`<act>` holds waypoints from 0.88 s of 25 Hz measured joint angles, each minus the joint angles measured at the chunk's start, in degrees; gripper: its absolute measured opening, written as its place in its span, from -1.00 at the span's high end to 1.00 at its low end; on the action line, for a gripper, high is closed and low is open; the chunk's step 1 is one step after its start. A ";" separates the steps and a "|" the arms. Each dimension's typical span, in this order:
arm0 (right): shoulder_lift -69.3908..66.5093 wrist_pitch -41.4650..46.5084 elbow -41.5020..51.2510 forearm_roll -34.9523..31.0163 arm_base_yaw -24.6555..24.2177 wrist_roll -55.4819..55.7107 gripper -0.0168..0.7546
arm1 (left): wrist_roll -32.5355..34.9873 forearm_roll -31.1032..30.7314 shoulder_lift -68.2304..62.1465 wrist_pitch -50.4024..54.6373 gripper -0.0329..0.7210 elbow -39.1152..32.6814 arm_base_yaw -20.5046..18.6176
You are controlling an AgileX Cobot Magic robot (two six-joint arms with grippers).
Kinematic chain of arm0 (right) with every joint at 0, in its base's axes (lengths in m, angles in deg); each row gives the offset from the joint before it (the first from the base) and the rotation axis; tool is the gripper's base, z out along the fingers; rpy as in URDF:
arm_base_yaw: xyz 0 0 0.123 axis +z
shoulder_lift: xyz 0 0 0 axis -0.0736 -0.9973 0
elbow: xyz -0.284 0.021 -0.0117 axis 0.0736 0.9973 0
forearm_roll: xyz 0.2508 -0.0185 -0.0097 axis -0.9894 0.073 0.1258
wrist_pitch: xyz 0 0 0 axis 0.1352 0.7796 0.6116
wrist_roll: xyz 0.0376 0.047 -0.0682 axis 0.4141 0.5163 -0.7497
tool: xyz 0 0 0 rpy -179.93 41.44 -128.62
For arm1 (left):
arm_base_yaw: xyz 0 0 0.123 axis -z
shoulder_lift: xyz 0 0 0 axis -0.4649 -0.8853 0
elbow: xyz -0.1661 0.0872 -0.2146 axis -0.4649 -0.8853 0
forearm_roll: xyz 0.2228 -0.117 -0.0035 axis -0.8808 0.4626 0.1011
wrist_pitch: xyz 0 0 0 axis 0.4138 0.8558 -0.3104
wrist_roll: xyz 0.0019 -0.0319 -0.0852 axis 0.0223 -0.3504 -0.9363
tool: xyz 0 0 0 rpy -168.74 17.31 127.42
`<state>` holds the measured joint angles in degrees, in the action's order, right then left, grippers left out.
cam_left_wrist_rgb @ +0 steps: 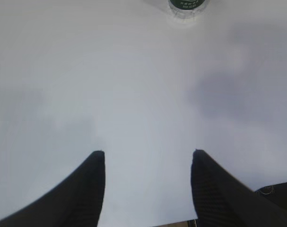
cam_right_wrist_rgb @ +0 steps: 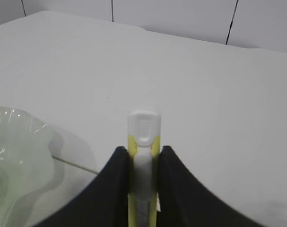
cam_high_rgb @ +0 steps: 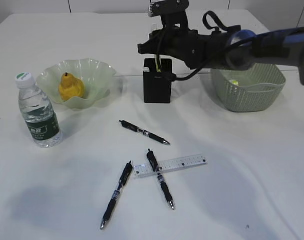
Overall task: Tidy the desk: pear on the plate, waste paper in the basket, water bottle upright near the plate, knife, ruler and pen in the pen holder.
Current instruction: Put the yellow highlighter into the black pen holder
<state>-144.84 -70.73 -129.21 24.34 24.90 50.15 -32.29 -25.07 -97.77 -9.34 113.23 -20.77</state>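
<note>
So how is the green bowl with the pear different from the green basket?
The wavy, glassy pale green plate is shallow with a ruffled rim; the woven green plastic basket is deep with straight, holey walls. The plate holds a yellow pear; the basket holds something small and yellowish. Both are pale green and sit on the white table.

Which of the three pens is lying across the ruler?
The middle pen, its upper end crossing over the ruler. The pen nearer the pen holder and the leftmost pen both lie on bare table, clear of it.
</note>
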 joint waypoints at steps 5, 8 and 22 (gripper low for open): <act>-1.79 -0.86 0.00 0.12 0.88 0.00 0.50 | 0.00 0.00 0.00 0.00 -0.16 0.00 0.00; -1.91 -0.86 0.00 0.15 1.01 0.00 0.50 | 0.00 0.00 0.00 0.00 -0.16 0.00 0.00; -1.91 3.64 0.00 -1.22 1.01 0.20 0.14 | 0.00 0.00 0.00 0.10 -0.15 0.00 0.00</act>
<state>-146.74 -67.09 -129.21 23.12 25.91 50.35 -32.29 -25.07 -97.77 -9.24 113.23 -20.77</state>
